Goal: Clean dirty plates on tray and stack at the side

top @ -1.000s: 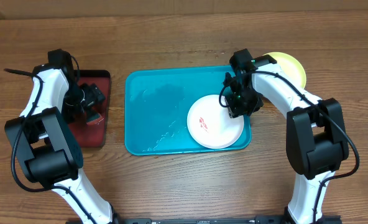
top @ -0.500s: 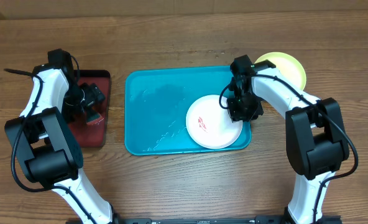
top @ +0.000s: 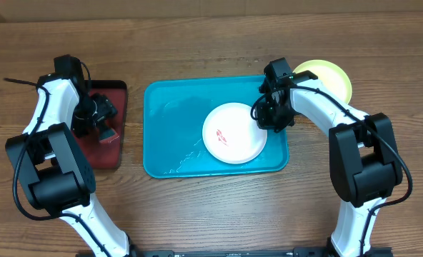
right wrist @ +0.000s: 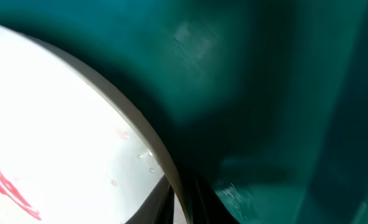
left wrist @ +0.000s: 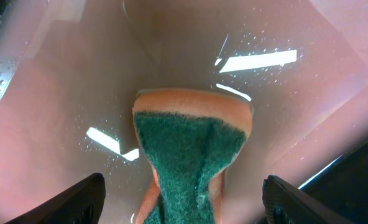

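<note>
White plate (top: 234,139) rim pinched in R jaws; sponge (left wrist: 187,149) btwn wide L jaws.

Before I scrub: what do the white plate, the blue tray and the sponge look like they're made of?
White plate: probably plastic, smooth and semi-gloss, going by its thin, even rim.
Tray: moulded plastic, judging by the rounded corners and raised rim; glossy, with a wet sheen.
Sponge: soft orange foam with a coarse green scouring face, fibrous and matte.
</note>
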